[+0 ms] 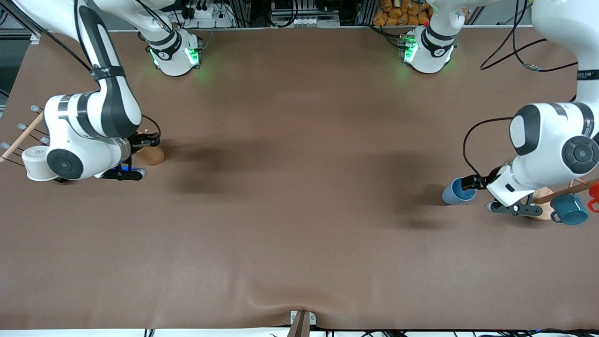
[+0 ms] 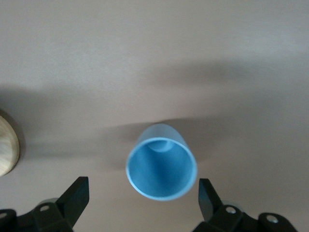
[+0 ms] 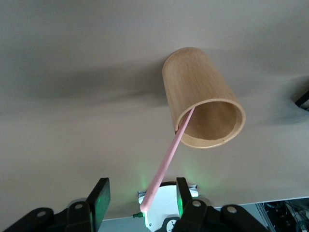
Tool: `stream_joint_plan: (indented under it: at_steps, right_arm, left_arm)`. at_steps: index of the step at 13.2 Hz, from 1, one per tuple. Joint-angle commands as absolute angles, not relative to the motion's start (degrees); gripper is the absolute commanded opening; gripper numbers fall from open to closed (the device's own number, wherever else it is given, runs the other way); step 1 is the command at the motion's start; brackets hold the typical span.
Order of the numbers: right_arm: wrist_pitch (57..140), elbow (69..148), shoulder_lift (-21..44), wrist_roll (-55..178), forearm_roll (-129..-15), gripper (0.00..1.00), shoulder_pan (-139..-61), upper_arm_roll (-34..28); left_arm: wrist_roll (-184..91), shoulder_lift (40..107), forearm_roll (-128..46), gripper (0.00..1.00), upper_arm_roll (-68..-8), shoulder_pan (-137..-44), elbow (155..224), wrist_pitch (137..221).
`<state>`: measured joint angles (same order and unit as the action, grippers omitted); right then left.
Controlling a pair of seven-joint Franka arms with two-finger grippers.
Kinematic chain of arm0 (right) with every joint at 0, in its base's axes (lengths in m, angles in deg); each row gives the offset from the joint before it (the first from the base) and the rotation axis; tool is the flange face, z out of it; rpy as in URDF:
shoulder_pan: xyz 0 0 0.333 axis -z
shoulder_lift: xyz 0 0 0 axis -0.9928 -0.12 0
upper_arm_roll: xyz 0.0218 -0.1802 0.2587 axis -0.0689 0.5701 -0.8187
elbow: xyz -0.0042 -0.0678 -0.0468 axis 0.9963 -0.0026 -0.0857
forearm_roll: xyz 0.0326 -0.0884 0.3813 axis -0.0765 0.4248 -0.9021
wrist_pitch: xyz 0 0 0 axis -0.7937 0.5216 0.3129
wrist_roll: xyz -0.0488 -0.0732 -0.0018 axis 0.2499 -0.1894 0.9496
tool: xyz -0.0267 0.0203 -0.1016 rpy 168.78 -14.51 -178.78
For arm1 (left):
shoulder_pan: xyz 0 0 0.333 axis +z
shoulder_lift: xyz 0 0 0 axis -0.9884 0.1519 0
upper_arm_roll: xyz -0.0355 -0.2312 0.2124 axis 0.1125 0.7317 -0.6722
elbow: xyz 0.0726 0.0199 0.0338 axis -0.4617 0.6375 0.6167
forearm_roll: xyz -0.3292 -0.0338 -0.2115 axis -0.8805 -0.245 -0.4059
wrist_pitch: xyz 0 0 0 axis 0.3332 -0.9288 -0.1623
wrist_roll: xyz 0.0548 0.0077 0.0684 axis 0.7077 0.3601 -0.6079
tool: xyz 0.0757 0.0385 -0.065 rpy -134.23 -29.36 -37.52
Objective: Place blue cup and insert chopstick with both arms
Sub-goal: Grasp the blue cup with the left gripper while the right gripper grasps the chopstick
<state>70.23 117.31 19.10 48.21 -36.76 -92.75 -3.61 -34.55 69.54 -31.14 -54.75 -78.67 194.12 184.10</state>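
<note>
Left claw (image 2: 140,203) is open, fingers still above the blue cup (image 2: 161,166). The cup stands upright on the table (image 1: 299,196) at the left arm's end, beside the teal mug (image 1: 570,209).

Right claw (image 3: 140,205) is open too. The chopstick (image 3: 166,162) passes between its fingers without being pinched, its other end leaning in the wooden cup (image 3: 205,104) at the right arm's end.

Handling guess: the cup looks light, rigid and smooth-walled, so it could slip. Squeeze across the wall just below the rim and keep it vertical. The chopstick is thin, stiff and light. Pinch it near the free upper end and lift straight out so the wooden cup doesn't tip.
</note>
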Motion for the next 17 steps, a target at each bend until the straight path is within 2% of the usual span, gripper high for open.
stream_joint_plan:
  at_steps: [1,6,10,11,15,17]
  right_arm:
    - [70.42,118.78,19.67,46.69,-35.99,0.59,-93.30,-3.39]
    - [69.89,118.78,19.76,46.78,-33.62,0.43,-93.22,-3.31]
    - [69.80,118.78,19.84,46.69,-33.17,0.38,-93.30,-3.39]
    - [69.80,118.78,19.84,46.69,-33.17,0.37,-93.30,-3.39]
    - [69.01,118.52,19.93,46.95,-33.17,0.35,-93.30,-3.39]
    - [68.83,118.17,20.02,47.39,-33.09,0.29,-93.22,-3.39]
  left_arm:
    - [-33.57,72.36,-31.51,1.00,-54.48,-78.01,194.02,187.73]
    - [-33.57,73.25,-31.60,1.00,-54.48,-77.92,196.30,188.62]
    - [-33.57,73.42,-31.60,1.00,-54.48,-77.75,197.09,188.62]
    - [-33.57,73.60,-31.60,0.96,-54.48,-77.75,197.09,188.62]
    - [-33.48,74.48,-31.86,0.47,-54.48,-77.40,196.74,188.62]
    - [-33.48,74.48,-31.86,0.14,-54.39,-77.48,196.65,188.62]
